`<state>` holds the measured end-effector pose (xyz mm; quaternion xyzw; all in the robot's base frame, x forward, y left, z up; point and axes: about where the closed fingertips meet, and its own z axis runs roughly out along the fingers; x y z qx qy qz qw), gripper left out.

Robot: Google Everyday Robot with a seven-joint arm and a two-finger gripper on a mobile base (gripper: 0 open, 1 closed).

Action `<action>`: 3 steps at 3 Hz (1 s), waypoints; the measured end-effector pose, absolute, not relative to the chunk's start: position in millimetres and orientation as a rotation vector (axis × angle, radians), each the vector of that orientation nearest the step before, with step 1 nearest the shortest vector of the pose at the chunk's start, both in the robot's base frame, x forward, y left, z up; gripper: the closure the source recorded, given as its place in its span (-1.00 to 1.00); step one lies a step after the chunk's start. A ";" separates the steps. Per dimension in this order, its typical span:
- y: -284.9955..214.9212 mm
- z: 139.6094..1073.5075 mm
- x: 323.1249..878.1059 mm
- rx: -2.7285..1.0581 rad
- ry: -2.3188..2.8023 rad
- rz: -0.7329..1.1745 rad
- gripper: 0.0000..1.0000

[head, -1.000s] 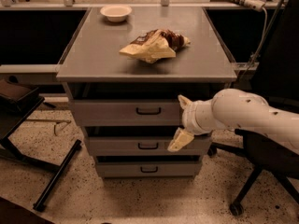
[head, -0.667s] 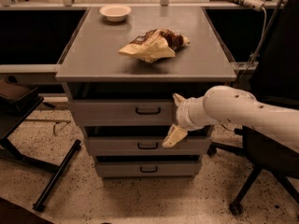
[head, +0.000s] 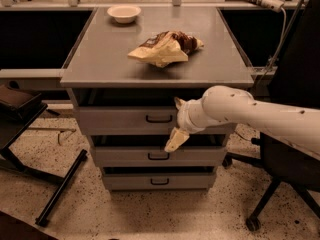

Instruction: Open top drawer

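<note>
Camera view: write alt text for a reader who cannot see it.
The gripper, fingers spread, hovers at the top drawer front, just right of its handle, on an arm reaching from the right. A crumpled bag and bowl sit on top.

Bowl and bag on a grey cabinet top (head: 100,59), a chair beside it.
A white bowl (head: 124,12) stands at upper left, well apart from the crumpled snack bag (head: 165,48) in the upper middle. A black chair (head: 282,176) is at lower right on the speckled floor (head: 150,216). The gripper (head: 175,121), fingers apart, is at frame centre.
</note>
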<state>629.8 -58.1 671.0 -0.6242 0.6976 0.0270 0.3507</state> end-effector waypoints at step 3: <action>-40.6 646.5 620.4 -1.734 1.819 0.149 -1.00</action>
